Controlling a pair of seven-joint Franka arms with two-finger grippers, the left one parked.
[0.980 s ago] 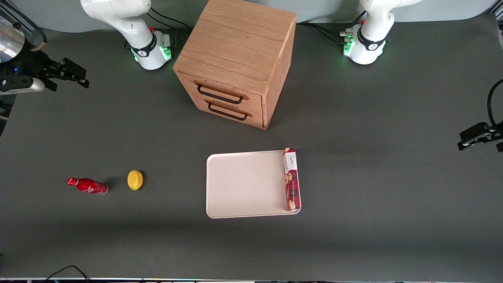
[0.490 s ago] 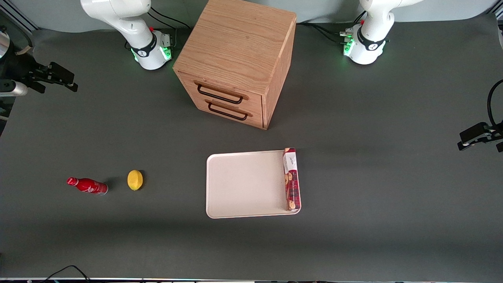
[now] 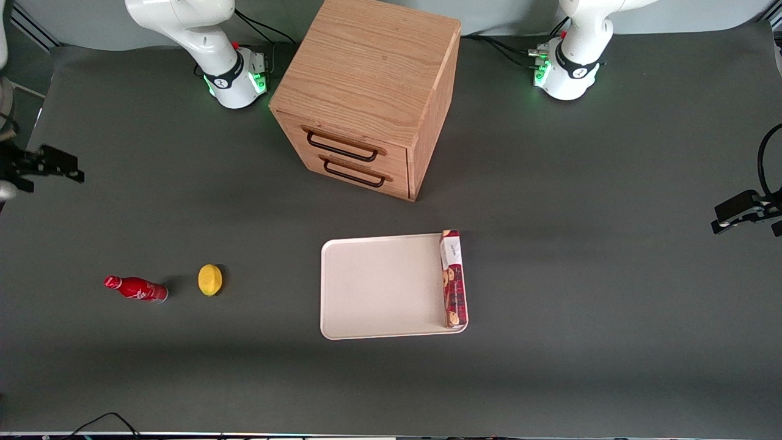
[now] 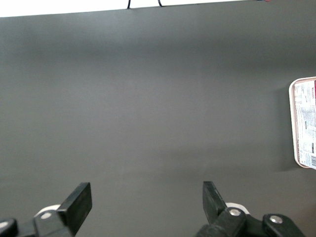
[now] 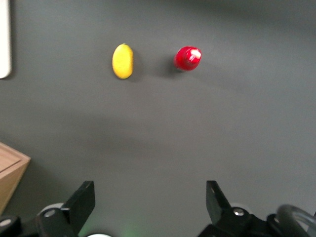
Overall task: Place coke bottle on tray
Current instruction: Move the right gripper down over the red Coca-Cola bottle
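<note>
The tray [image 3: 379, 287] lies nearest the front camera of the larger things, flat on the table [image 3: 580, 305], cream-white with rounded corners and a low rim. It holds one thing: a long red biscuit box [image 3: 453, 278] lying along its edge toward the parked arm's end, with a white label patch and biscuit pictures on it; the writing is too small to read. The rest of the tray's floor is bare.

From the tray, the coke bottle [image 3: 135, 288] stands at about nine o'clock, well apart, toward the working arm's end of the table. It is small and slim, red with a red cap, white script on its side that cannot be read, and a silvery base. In the right wrist view it shows from above as a round red cap [image 5: 187, 58]. A yellow lemon [image 3: 210, 280] sits between bottle and tray, near the bottle but not touching it.

Farther from the camera, at about twelve o'clock from the tray, stands a wooden cabinet [image 3: 366, 91] with two drawers, both closed, each with a dark handle.

The gripper [image 3: 52, 164] hangs at about eleven o'clock from the bottle, well apart from it, fingers [image 5: 81, 200] spread wide, grasping nothing.
</note>
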